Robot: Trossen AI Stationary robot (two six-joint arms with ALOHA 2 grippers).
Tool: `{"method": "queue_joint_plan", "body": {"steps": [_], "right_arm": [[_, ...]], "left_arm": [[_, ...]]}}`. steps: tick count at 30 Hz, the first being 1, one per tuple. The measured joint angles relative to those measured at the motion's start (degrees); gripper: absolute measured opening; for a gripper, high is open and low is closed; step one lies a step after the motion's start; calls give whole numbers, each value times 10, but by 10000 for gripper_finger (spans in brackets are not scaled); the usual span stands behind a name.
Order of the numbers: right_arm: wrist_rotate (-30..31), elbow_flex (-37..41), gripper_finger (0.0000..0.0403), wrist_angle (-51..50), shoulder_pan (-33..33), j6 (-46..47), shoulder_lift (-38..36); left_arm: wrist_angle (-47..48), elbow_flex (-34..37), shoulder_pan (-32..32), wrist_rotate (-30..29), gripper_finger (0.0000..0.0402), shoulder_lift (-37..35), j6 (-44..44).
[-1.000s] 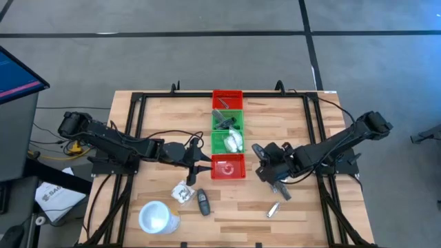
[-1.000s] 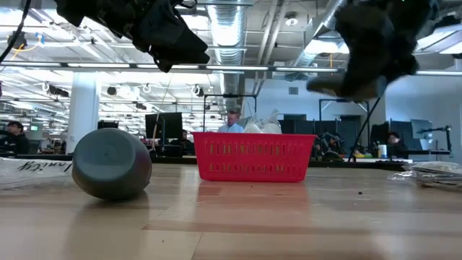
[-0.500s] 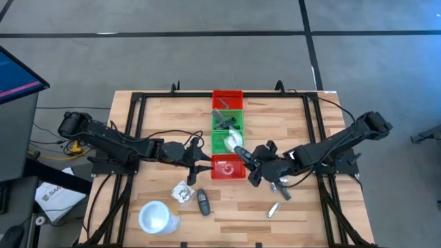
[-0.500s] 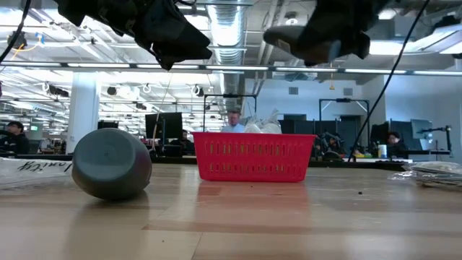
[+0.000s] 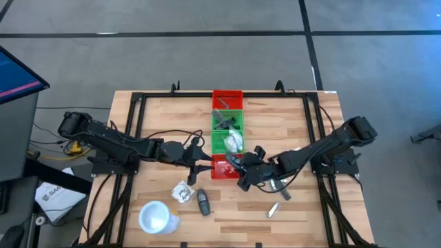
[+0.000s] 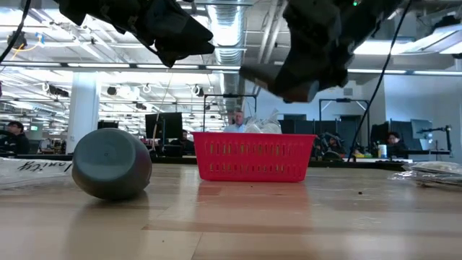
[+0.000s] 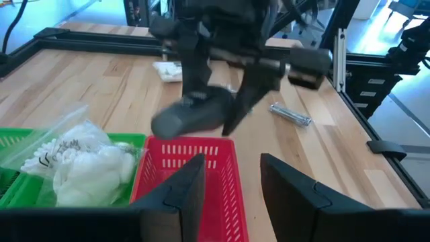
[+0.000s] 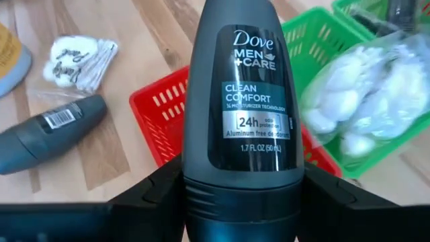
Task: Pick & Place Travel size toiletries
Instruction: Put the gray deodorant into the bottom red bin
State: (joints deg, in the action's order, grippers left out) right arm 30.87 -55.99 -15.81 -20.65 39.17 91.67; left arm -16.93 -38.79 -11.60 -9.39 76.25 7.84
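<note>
My right gripper is shut on a dark grey deodorant bottle and holds it over the near red bin. The left wrist view shows this bottle above the bin's rim. My left gripper stands open just left of that bin, with nothing between its fingers. A second grey bottle and a clear packet of cotton swabs lie flat on the table near the front. A slim silver tube lies at the front right. My right gripper pinches the bottle's wide end between its two fingers, one on each side. The fingers come from the table's right, slanting down, and the bottle sticks out across them, toward the left. It hangs clear over the red bin, nearly level.
Behind the near red bin stand two green bins and a far red bin in a row; one green bin holds a bag of cotton balls. A white cup lies at the front left. A black frame edges the table.
My right gripper has gone toward the table's left edge and a little down, carrying the grey bottle from right of the bins to above the near red bin. Its wrist has rolled and tipped on the way. It has stayed shut on the bottle.
</note>
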Motion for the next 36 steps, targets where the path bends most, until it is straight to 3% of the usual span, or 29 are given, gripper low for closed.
{"method": "queue_joint_plan", "body": {"steps": [12,21,27,36], "right_arm": [[-72,0,190,84,43,-47,60],[-84,0,191,93,51,-61,62],[-85,0,230,100,51,-62,66],[-84,0,199,120,59,-68,76]], "left_arm": [[-1,0,0,0,136,0,0],[-1,0,0,0,136,0,0],[-1,0,0,0,136,0,0],[0,0,0,0,136,0,0]]}}
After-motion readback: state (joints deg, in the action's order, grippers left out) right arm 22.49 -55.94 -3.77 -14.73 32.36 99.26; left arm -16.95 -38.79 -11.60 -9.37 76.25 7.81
